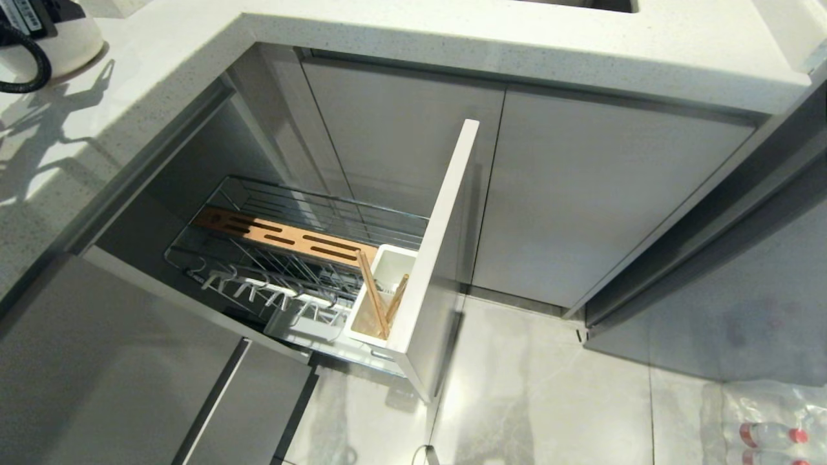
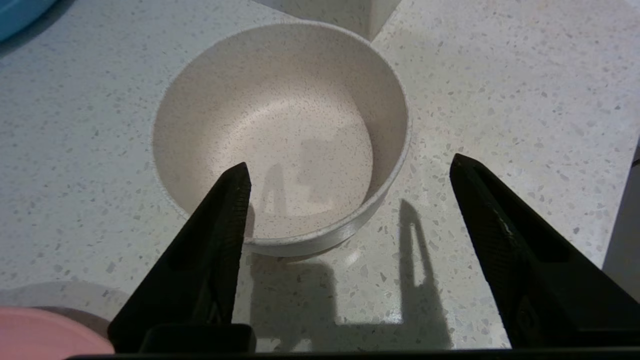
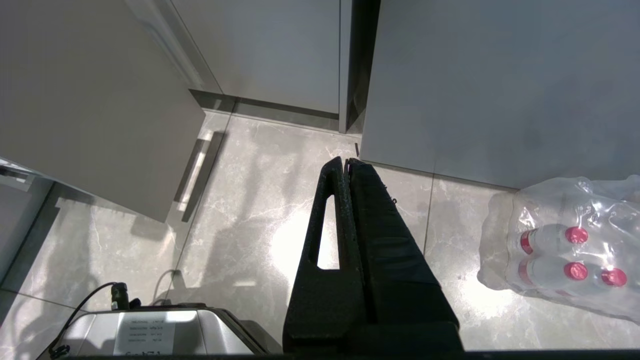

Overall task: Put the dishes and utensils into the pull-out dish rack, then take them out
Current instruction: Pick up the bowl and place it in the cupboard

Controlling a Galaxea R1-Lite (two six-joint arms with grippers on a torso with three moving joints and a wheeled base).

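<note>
Since the bowl stands alone on the counter with fingers spread about its rim, every place below is given relative to the bowl.

Bowl (image 2: 280,135): small, off-white, speckled, upright and empty on the speckled counter (image 2: 500,100); it looks free, nothing gripping it.

Left gripper (image 2: 345,172): fingers spread wide and released; one fingertip (image 2: 235,190) hangs over the bowl's near inside wall, the other stands outside the rim, apart from it. The near rim lies between them.

Handling, as a judgement: likely light and stiff, a hard matte ware that could chip if dropped or knocked; the smooth curved wall may slip. The rim is the place to take it, one finger inside and one outside, as the fingers now straddle it.

Pink plate (image 2: 45,335): only an edge shows, on the counter near the bowl, beside the inner finger.

Blue dish (image 2: 20,12): a sliver at the far corner, well apart from the bowl.

Rack (image 1: 291,258): pulled out below the counter, in the head view, where the bowl does not show; no dishes on its prongs.

Chopsticks (image 1: 375,294): leaning in the white cup (image 1: 387,261) at the rack's front panel (image 1: 439,239). No spoon seen.

Right gripper (image 3: 348,162): parked over the floor, fingers pressed together, holding nothing, near a pack of bottles (image 3: 565,250).
</note>
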